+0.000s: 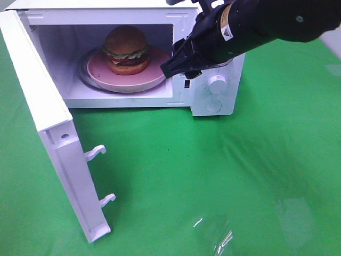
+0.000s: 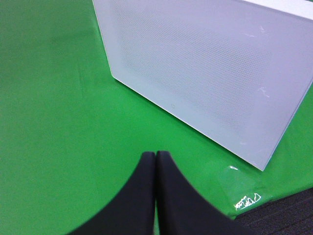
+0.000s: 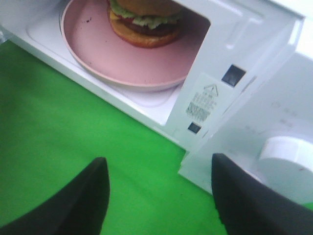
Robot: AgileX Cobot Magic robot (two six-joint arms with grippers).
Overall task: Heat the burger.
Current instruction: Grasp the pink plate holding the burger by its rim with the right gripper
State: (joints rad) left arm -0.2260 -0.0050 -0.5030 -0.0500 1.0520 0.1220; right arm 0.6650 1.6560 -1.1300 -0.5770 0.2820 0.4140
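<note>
Burger's sitting in the open microwave

The burger (image 1: 126, 49) rests on a pink plate (image 1: 98, 72) inside the microwave (image 1: 216, 101); right gripper (image 3: 159, 193) at its 3 o'clock, jaws spread, empty. Left gripper (image 2: 156, 161) pressed together, holding nothing.

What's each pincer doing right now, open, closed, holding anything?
Left pincer: closed, holding nothing, over the green cloth beside the microwave door.
Right pincer: open, empty, at the microwave's front; the burger sits on the pink plate inside.
</note>
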